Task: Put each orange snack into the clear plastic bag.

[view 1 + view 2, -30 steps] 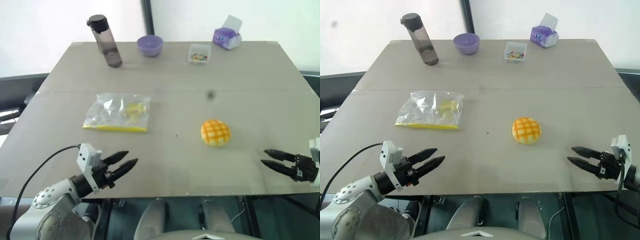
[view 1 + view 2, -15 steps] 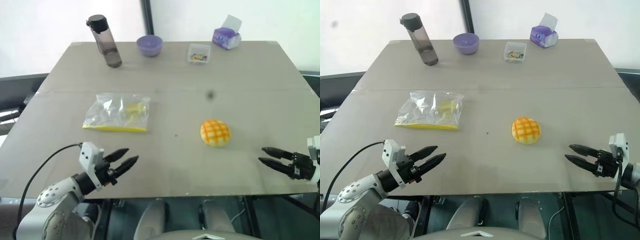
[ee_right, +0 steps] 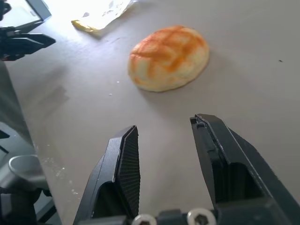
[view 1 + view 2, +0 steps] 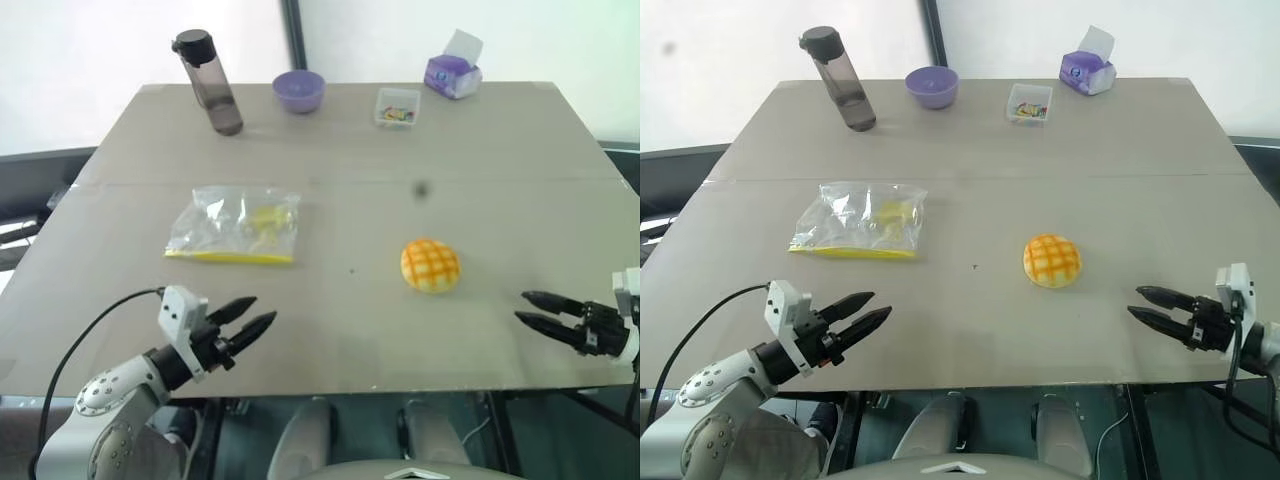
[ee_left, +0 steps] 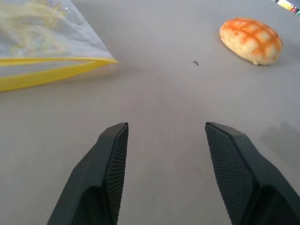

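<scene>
overhead, both grippers' fingers spread empty; right wrist view shows orange snack (image 3: 169, 58) closest.

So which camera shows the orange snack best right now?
The right wrist view: the orange snack sits large and close, crosshatch top plain, ahead of the open right gripper. The left wrist view shows it off to one side; both eye views show it small, mid-table.

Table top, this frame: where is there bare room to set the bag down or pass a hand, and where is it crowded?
Bare patches: the table between the clear plastic bag and the orange snack; the near strip between the left gripper and right gripper; the right side past the snack. Crowded: the far edge, with bottle, purple bowl, small clear box, tissue pack.
</scene>
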Robot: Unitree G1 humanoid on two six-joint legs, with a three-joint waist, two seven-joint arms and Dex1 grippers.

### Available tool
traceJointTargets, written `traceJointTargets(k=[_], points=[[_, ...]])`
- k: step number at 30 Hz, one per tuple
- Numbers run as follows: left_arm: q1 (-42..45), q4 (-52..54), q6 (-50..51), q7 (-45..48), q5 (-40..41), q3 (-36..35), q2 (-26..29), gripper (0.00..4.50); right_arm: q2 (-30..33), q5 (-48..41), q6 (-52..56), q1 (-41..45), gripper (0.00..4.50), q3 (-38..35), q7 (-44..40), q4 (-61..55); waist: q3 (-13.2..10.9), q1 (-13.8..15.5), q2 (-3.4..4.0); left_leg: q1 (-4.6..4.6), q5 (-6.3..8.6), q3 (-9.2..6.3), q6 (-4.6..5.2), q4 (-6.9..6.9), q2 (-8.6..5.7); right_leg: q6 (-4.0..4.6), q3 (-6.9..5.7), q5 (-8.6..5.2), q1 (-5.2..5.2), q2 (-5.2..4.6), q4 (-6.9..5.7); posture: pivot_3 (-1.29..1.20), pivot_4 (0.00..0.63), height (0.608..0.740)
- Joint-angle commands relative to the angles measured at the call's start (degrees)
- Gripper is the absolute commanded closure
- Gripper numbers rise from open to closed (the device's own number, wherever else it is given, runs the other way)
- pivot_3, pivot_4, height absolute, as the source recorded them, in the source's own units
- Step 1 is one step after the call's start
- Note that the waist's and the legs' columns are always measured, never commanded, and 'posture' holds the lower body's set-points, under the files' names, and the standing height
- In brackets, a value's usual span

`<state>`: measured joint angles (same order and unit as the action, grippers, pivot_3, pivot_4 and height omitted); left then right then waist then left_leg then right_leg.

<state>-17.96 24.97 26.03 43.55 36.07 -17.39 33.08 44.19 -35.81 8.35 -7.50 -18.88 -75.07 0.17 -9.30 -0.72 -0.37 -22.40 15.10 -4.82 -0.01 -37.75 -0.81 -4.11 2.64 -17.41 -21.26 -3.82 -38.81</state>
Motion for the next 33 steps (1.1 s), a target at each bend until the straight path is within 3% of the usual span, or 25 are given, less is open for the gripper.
traceJointTargets(k=[1, 10, 13, 18, 25, 28, 33], points=[[3.1, -3.76, 0.19, -0.62, 0.99, -2.33, 0.39, 1.76, -1.83, -5.57, 1.47, 0.97, 2.5, 0.19, 0.97, -12.48, 0.0, -0.08, 0.01, 0.01, 0.0, -0.01, 0.0, 0.01, 0.01, 0.0, -0.01, 0.0, 0.0, 0.02, -0.01, 0.0, 0.15, 0.74], [13.6, -14.35, 2.68, -0.06, 6.16, -9.39, 3.27, 1.76, -2.93, -10.33, 6.83, 4.41, 2.5, 0.19, 4.79, -18.92, -0.07, 0.26, -0.14, -0.09, 0.0, -0.17, 0.0, 0.0, -0.02, -0.01, -0.17, 0.0, -0.04, -0.01, 0.03, 0.0, 0.15, 0.74], [19.16, -21.32, 2.45, -4.18, 1.8, -10.29, 6.01, 1.76, -2.77, -8.71, 6.0, 4.71, 2.5, 0.65, 4.33, -17.67, -0.08, 0.12, -0.15, -0.08, 0.0, -0.15, 0.0, 0.0, -0.03, -0.01, -0.16, 0.0, -0.04, 0.01, 0.02, 0.0, 0.15, 0.74], [28.34, -29.77, 5.51, -6.62, 2.0, -11.91, 9.99, 1.76, -3.17, -7.08, 4.98, 4.71, 2.5, 1.02, 3.66, -16.56, -0.15, -0.04, -0.28, -0.12, 0.0, -0.15, 0.0, 0.0, -0.06, -0.02, -0.15, 0.01, -0.08, 0.02, 0.02, 0.0, 0.15, 0.74], [39.49, -55.99, -2.33, -3.6, -10.29, -6.03, 18.37, 1.76, -4.06, -6.37, 4.13, 5.07, 2.5, 0.69, 4.36, -15.0, -0.18, -0.27, -0.27, -0.15, -0.01, -0.05, -0.01, 0.08, -0.13, -0.01, -0.04, 0.01, -0.3, 0.12, -0.06, 0.0, 0.15, 0.74], [47.67, -71.3, -8.23, -4.48, -15.78, -2.59, 18.38, 1.76, -4.27, -5.94, 3.46, 5.19, 2.5, 0.44, 4.41, -13.89, -0.18, -0.02, -0.31, -0.18, -0.01, -0.13, -0.01, 0.07, -0.25, -0.02, -0.13, 0.01, -0.32, 0.12, -0.06, 0.0, 0.15, 0.74], [54.91, -83.24, -15.16, -0.5, -19.22, 0.2, 14.98, 1.76, -5.09, -6.2, 3.49, 5.59, 2.5, 0.8, 5.26, -14.3, -0.17, 0.12, -0.36, -0.38, -0.02, -0.18, -0.03, 0.01, -0.33, -0.02, -0.16, 0.01, -0.38, 0.05, -0.07, 0.0, 0.15, 0.74]])
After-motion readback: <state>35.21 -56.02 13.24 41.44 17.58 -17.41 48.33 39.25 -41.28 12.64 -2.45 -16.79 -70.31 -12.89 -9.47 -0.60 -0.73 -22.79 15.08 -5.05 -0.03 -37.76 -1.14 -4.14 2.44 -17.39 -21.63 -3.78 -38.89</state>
